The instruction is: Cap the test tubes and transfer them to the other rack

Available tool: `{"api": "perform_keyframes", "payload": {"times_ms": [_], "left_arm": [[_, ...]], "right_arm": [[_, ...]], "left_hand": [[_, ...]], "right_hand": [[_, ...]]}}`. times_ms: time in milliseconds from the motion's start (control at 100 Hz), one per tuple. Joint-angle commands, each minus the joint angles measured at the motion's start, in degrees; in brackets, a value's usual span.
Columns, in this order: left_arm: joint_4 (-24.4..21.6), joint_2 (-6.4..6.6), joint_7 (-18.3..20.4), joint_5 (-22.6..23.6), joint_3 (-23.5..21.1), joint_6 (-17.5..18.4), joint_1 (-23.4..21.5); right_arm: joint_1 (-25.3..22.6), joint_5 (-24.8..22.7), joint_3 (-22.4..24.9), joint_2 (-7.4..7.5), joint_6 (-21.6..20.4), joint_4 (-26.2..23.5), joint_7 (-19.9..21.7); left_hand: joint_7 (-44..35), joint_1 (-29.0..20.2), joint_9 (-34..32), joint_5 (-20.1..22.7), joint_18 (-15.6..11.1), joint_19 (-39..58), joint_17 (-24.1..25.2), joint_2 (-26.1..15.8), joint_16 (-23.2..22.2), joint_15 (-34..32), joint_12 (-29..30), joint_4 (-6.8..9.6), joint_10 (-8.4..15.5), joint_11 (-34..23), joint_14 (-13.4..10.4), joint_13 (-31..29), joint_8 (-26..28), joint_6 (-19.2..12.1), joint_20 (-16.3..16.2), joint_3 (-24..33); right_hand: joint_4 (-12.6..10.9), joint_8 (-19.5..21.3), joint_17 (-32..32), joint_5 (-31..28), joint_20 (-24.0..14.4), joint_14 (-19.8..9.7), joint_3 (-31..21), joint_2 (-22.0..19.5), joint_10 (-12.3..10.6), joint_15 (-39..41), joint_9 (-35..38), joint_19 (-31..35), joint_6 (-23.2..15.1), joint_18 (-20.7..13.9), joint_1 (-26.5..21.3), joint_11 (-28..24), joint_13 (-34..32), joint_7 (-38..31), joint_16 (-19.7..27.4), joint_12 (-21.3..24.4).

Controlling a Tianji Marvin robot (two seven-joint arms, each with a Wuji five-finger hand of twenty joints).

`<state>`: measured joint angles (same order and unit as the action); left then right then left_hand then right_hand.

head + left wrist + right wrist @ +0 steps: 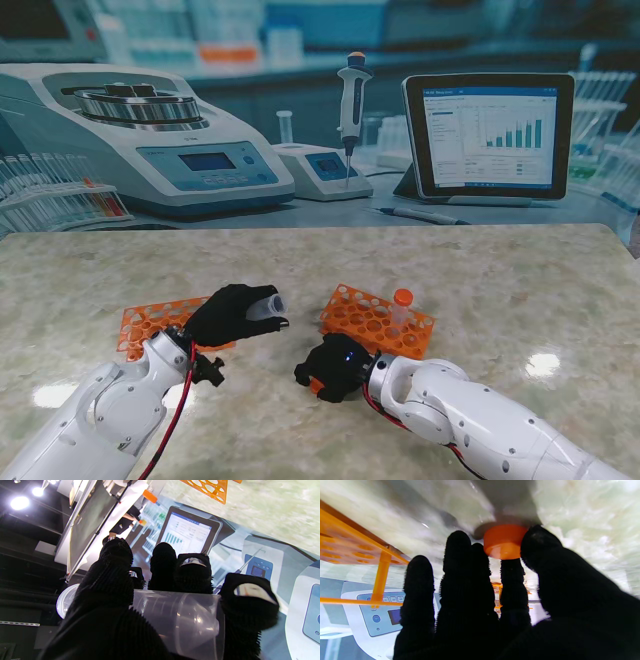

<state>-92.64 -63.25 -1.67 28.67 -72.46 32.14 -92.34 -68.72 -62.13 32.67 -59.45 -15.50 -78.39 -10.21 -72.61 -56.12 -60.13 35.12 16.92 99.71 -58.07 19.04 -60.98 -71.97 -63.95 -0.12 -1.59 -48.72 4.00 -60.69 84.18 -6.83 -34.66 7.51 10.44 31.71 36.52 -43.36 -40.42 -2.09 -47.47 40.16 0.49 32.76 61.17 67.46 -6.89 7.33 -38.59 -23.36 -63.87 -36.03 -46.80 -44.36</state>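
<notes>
Clear plastic, uncapped, the test tube [266,303] lies nearly level in the black-gloved left hand [232,313], its long axis running left to right with the open mouth pointing right, toward the other arm. The wrist view shows the fingers [192,573] wrapped over the barrel and the thumb across it, so the tube [175,620] is held firmly, raised off the pale marbled worktop [500,280]. Just behind and left of this hand lies a flat orange perforated rack [150,320] on the worktop.

On the right side, the black-gloved right hand [330,372] is down at the worktop, near the front corner of a second orange perforated rack [375,320]. Its wrist view shows a small round orange screw cap [503,541] sitting on the worktop, pinched between thumb and a fingertip [511,567]; the other fingers are extended beside it. Whether the cap has left the surface is hard to judge.

In the right-hand rack stands one upright clear tube with an orange cap [402,308], toward the rack's far right part.
</notes>
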Motion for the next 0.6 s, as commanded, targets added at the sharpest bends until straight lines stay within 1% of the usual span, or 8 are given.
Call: {"api": "perform_keyframes", "payload": {"times_ms": [0,140,160,190,380,590], "left_arm": [[-0.19,0.08,0.13,-0.02,-0.06,-0.04,-0.20],[-0.21,0.09,0.17,-0.06,-0.06,-0.06,-0.22],[-0.21,0.09,0.19,-0.07,-0.06,-0.05,-0.22],[-0.23,0.10,0.22,-0.09,-0.06,-0.02,-0.23],[-0.22,0.09,0.23,-0.12,-0.02,-0.03,-0.17],[-0.24,0.11,0.31,-0.17,-0.01,-0.07,-0.14]], "right_arm": [[-0.40,0.12,-0.65,-0.09,-0.25,1.11,0.06],[-0.07,0.62,-1.11,-0.25,-0.54,1.67,-0.37],[-0.03,0.66,-1.17,-0.27,-0.59,1.73,-0.43],[0.01,0.69,-1.23,-0.27,-0.66,1.79,-0.50],[0.15,1.03,-1.40,-0.37,-1.16,2.20,-0.82],[0.46,1.32,-1.96,-0.44,-1.37,2.74,-1.06]], "left_hand": [[-4.14,0.01,-0.19,0.73,-1.66,5.04,-1.00,-2.51,0.70,0.47,0.50,-0.65,1.77,0.30,-0.92,-0.67,2.62,-3.47,1.29,0.48],[-4.14,0.07,-0.22,0.74,-1.66,5.04,-1.00,-2.49,0.70,0.47,0.50,-0.67,1.81,0.29,-0.92,-0.67,2.62,-3.45,1.29,0.44],[-4.14,0.03,-0.22,0.74,-1.66,5.04,-1.00,-2.51,0.70,0.47,0.50,-0.66,1.81,0.29,-0.92,-0.67,2.62,-3.45,1.29,0.47],[-4.14,0.10,-0.25,0.76,-1.66,5.04,-1.00,-2.58,0.70,0.47,0.51,-0.66,1.84,0.28,-0.92,-0.67,2.61,-3.47,1.29,0.45],[-4.14,0.03,-0.24,0.75,-1.66,5.04,-1.00,-2.48,0.70,0.47,0.52,-0.65,1.85,0.30,-0.92,-0.67,2.61,-3.55,1.29,0.48],[-4.15,0.03,-0.26,0.80,-1.66,5.04,-1.00,-2.47,0.71,0.50,0.51,-0.65,1.84,0.28,-0.93,-0.66,2.60,-3.48,1.29,0.48]], "right_hand": [[0.76,-1.31,0.69,-1.19,1.20,-0.88,-2.23,2.47,-0.29,0.68,1.51,0.62,-2.70,-0.82,-2.73,-0.68,-2.11,-2.38,-0.99,-1.21],[0.81,-2.05,1.30,-1.10,1.57,-0.63,-2.85,2.39,-0.39,0.77,2.22,0.33,-2.89,-0.76,-3.57,-0.72,-2.60,-3.77,-1.09,-1.37],[1.07,-4.27,1.40,-0.54,1.92,-0.64,-3.16,2.43,-0.02,0.70,2.35,0.33,-3.07,-0.75,-3.65,-0.33,-2.63,-6.12,-1.94,-1.69],[1.08,-4.92,1.58,-0.42,2.04,-0.64,-3.37,2.53,-0.36,0.71,2.70,0.36,-3.12,-0.80,-3.97,-0.32,-2.79,-6.94,-2.21,-1.82],[0.98,-5.39,2.61,-0.89,2.30,-0.44,-4.43,2.88,-0.50,1.09,4.07,0.29,-3.72,-0.95,-5.96,-0.30,-3.55,-8.17,-2.78,-1.68],[0.85,-6.21,3.25,-1.20,2.60,-0.39,-5.71,2.51,-0.71,1.12,4.89,0.11,-4.04,-1.06,-6.68,-0.15,-4.06,-9.30,-2.95,-1.59]]}}
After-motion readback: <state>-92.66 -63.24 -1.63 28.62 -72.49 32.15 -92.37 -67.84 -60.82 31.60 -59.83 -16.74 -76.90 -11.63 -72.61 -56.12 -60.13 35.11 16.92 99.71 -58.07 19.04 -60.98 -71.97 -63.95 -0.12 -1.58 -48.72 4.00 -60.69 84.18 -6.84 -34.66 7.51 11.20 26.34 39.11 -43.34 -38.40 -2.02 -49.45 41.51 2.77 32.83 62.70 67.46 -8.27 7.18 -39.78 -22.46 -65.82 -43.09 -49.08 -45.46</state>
